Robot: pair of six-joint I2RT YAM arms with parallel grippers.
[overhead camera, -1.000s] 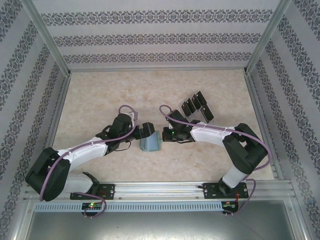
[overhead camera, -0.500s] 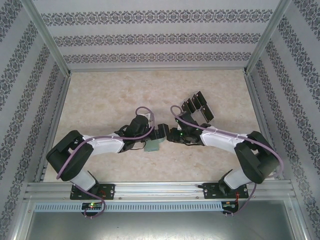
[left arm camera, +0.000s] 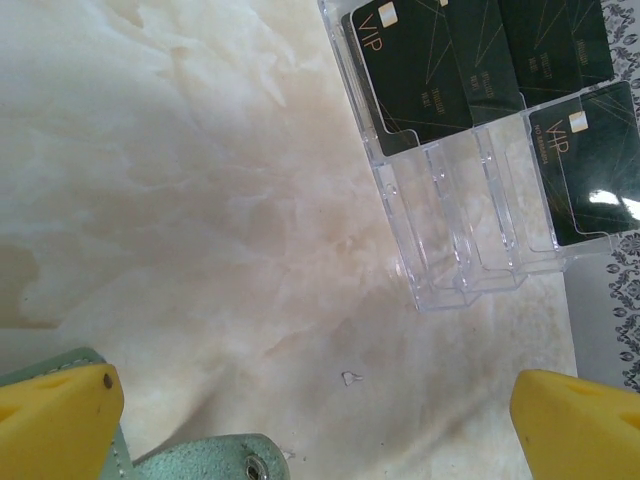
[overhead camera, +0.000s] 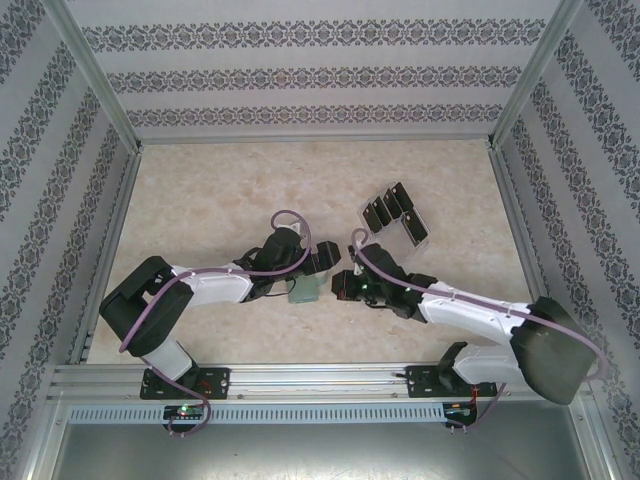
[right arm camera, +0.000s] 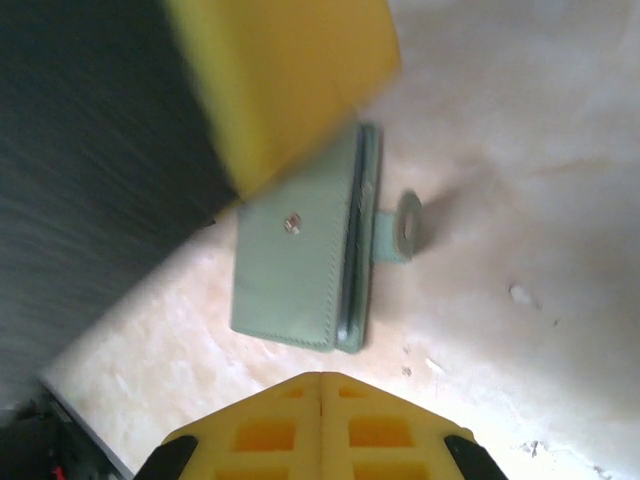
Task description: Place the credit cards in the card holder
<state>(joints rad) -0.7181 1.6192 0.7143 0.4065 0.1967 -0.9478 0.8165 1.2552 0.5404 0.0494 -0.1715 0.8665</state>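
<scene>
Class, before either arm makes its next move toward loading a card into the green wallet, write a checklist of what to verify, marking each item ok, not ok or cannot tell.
1. Left gripper open: ok, jaws wide apart.
2. Right gripper holds a card: not ok, shut on nothing.
3. Card holder open: not ok, folded on the table, tab loose.
4. Credit cards available: ok, standing in the clear rack.
5. Left gripper touches the card holder: cannot tell.
</scene>
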